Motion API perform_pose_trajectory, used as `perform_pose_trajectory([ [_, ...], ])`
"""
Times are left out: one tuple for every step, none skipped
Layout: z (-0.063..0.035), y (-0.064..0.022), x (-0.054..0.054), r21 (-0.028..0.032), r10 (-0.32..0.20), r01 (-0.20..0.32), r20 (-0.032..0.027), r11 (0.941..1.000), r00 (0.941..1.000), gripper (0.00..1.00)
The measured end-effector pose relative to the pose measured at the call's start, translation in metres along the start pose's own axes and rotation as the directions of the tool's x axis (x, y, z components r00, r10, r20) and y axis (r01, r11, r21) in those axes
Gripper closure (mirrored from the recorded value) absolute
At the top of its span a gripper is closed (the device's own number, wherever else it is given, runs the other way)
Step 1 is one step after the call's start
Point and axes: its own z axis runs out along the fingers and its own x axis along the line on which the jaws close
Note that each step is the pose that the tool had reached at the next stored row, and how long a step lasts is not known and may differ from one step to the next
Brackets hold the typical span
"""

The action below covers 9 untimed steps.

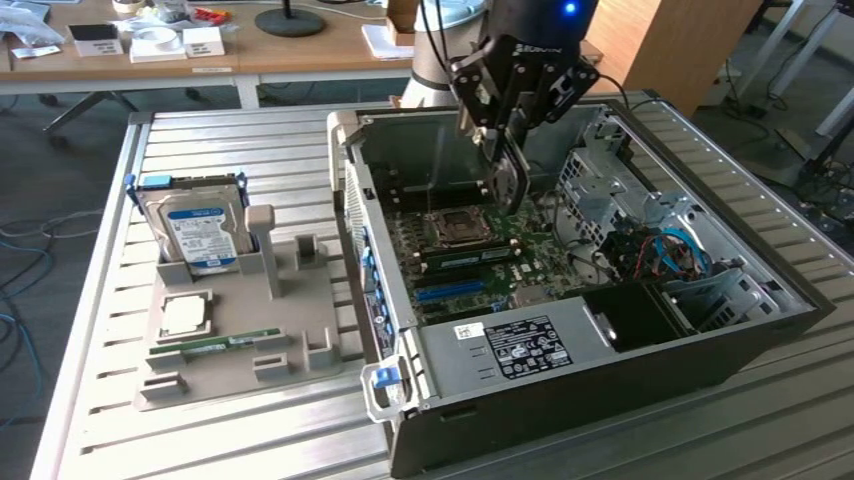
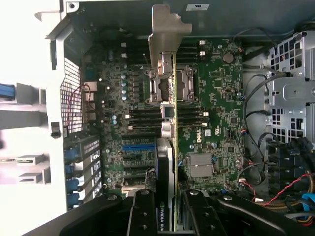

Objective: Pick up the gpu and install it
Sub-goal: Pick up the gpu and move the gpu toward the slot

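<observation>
My gripper [image 2: 170,219] grasps the flat green, black-coolered gpu [image 2: 166,147] edge-on above the green motherboard [image 2: 216,98]; I judge it stiff, light, fragile, best clamped across cooler and board

things counted | big black computer case [image 1: 574,390]: one | green main board [image 2: 216,98] inside it: one | gpu [image 2: 166,162]: one | gripper [image 2: 170,196]: one, with two fingers [image 2: 142,216] | hard drive [image 1: 198,235] with a blue label: one | thin green memory stick [image 1: 214,345]: one | square silver chip [image 1: 184,315]: one | grey holder [image 1: 287,330]: one | metal table [image 1: 227,140] with slats: one
</observation>
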Motion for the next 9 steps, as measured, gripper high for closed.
perform_pose_trajectory([
  [0.0,0.0001,-0.0005,0.0,0.0,0.0,0.0,1.0,1.0,0.73],
  [0.0,0.0001,-0.0009,0.0,0.0,0.0,0.0,1.0,1.0,0.73],
  [0.0,0.0001,-0.0014,0.0,0.0,0.0,0.0,1.0,1.0,0.73],
  [0.0001,0.0001,-0.0018,-0.0001,0.0,0.0,0.0001,1.0,1.0,0.73],
  [0.0001,0.0002,-0.0023,0.0,0.0,0.0,0.0,1.0,1.0,0.73],
  [0.0001,0.0002,-0.003,0.0,0.0,0.0,0.0,1.0,1.0,0.73],
  [0.0001,0.0003,-0.0036,-0.0001,0.0,0.0,0.0,1.0,1.0,0.73],
  [0.0001,0.0003,-0.0042,-0.0001,0.0,0.0,0.0,1.0,1.0,0.73],
  [0.0001,0.0004,-0.0049,0.0,0.0,0.0,0.0,1.0,1.0,0.73],
])
